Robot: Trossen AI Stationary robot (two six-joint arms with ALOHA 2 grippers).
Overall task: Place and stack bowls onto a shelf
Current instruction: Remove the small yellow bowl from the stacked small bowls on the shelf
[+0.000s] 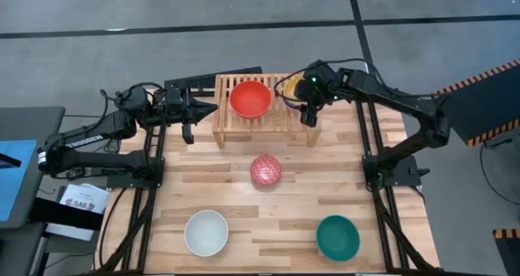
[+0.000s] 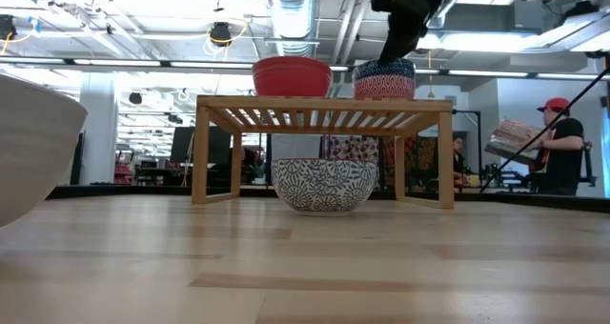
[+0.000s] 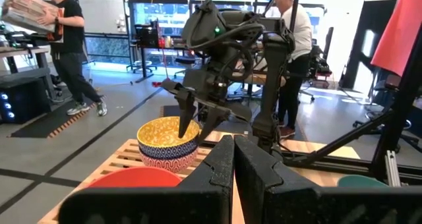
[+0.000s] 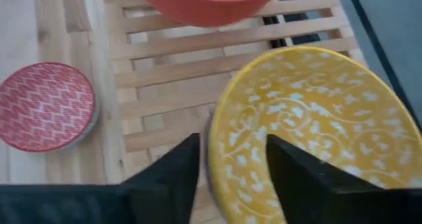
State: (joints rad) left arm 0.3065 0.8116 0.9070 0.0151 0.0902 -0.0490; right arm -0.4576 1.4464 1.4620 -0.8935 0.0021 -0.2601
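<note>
Upright, the yellow bowl [image 4: 310, 128] sits mouth-up, rim between right claw [image 4: 227, 161] fingers.

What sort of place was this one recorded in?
Most likely a large open lab or workshop: exposed ceiling ducts above, hazard-striped floor tape beside the plank table, and a person carrying boxes among workbenches.

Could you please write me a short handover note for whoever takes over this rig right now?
Left gripper: shut, empty, waiting left of the shelf.
Right gripper: open, straddling the yellow bowl's rim.
Done: red bowl on the shelf; yellow bowl stacked in a red-and-white bowl beside it.
Left: pink-red bowl, white bowl and teal bowl are on the table.
</note>
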